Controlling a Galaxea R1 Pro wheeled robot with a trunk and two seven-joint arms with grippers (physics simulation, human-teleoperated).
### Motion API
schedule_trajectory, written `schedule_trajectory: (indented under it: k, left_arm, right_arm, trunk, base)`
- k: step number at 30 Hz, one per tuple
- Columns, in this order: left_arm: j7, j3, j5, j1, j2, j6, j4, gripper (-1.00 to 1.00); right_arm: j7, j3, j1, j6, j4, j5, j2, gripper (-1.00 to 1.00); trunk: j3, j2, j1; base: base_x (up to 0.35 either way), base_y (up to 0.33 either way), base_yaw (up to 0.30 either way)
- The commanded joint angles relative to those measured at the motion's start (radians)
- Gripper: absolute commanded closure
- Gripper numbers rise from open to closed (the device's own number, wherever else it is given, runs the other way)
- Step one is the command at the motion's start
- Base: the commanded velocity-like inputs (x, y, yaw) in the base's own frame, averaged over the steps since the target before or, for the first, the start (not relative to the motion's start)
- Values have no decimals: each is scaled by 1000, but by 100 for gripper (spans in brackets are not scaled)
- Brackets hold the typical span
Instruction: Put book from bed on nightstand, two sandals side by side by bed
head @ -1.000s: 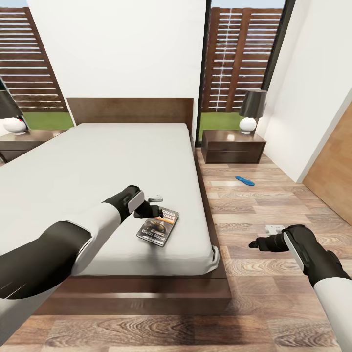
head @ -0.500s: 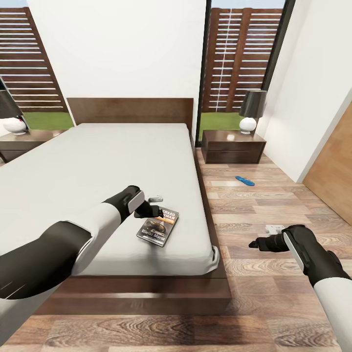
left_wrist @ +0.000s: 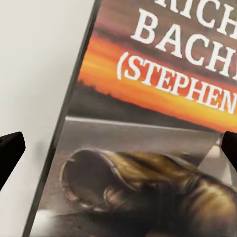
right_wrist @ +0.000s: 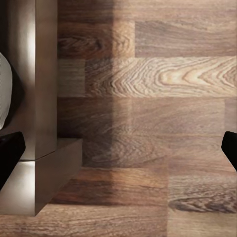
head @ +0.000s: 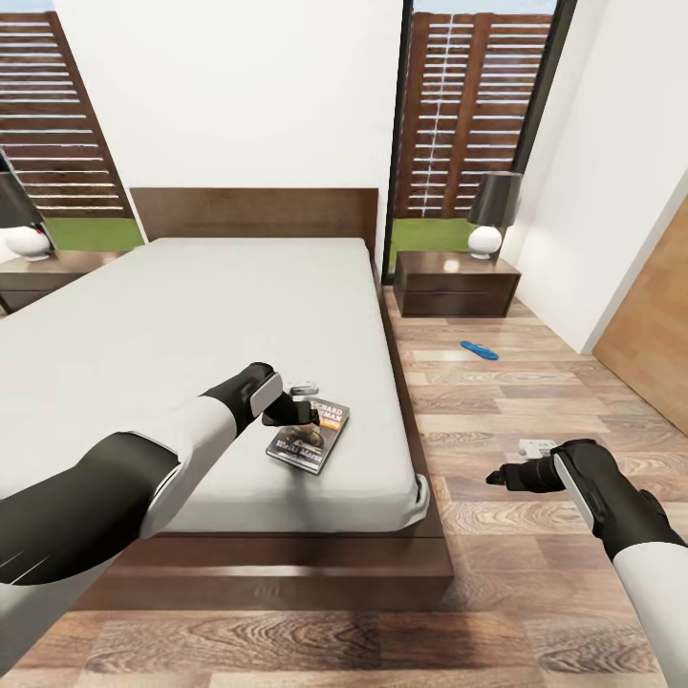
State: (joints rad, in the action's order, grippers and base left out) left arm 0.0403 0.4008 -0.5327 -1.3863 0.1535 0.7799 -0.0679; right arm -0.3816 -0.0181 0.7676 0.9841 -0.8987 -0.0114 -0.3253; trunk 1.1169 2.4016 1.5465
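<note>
Bed (head: 191, 315): off-white mattress, book (head: 311, 438) flat near its right edge. Left gripper (head: 304, 409) sits directly over the book's top end, fingers (left_wrist: 10, 150) spread wide, the left one over the mattress, the right one over the cover. Book's long axis runs toward the headboard, slightly angled right. 1 sandal (head: 479, 351) on the floor near the right nightstand (head: 457, 285). Right gripper (head: 497, 476) spread over floor.

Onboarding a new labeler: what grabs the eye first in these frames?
The left gripper poised over the paperback book near the bed's right edge, fingers wide in the wrist view. Then one bright blue sandal on the wood floor before the right nightstand.
</note>
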Motion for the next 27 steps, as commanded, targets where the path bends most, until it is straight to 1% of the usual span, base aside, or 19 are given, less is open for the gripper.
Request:
schedule_trajectory:
  k: [1, 27]
  left_arm:
    - [4, 7, -10, 0, 0, 4, -1, -100]
    - [4, 7, -10, 0, 0, 4, -1, -100]
  right_arm:
    - [-1, -2, 0, 4, -1, -1, -1, -100]
    - [-1, -2, 1, 4, 0, -1, -1, -100]
  trunk:
    - [1, 0, 0]
    - [1, 0, 0]
  base:
    - [0, 0, 0]
    - [0, 0, 0]
